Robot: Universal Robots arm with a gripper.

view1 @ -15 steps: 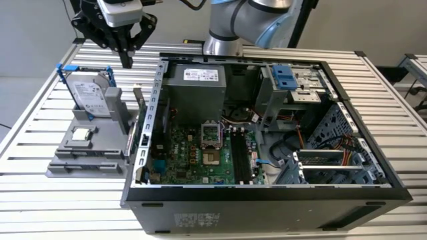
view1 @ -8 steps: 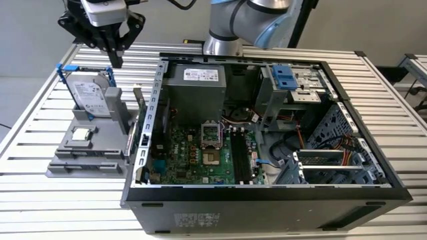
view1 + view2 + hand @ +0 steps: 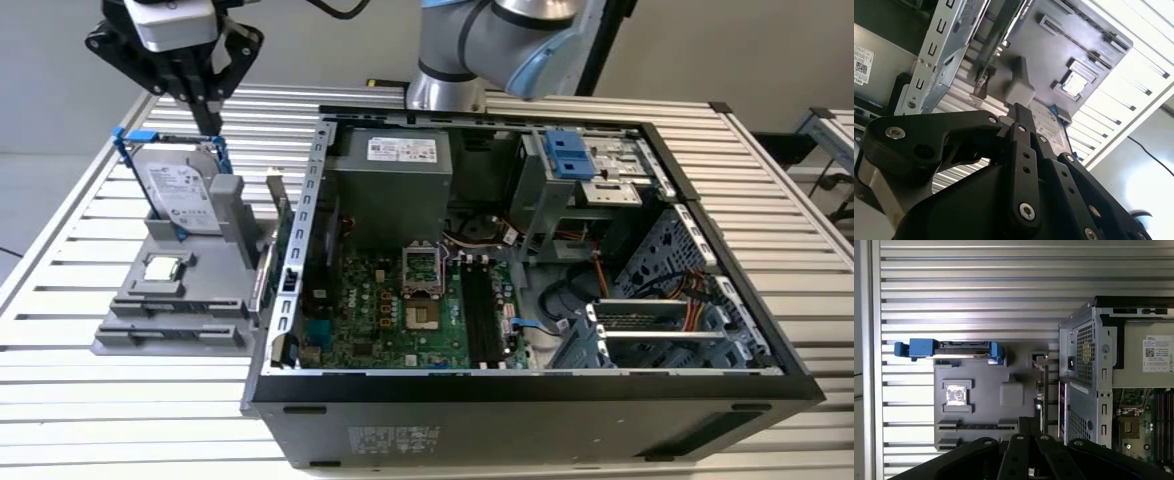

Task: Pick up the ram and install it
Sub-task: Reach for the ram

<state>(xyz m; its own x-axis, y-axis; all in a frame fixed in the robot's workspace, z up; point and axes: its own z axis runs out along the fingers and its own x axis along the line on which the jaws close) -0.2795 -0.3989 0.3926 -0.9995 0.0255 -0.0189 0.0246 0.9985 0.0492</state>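
Gripper (image 3: 208, 125) hangs over grey fixture (image 3: 134, 340), claw pressed together, empty. Ram (image 3: 976, 426) looks parked edge-up in its slot for top grasp.

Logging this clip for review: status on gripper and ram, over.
Black gripper shut, empty, near top of silver hard drive in blue frame. Long dark ram stick, seemingly upright in slot at front of grey plastic holder, untouched. Nothing blocking.
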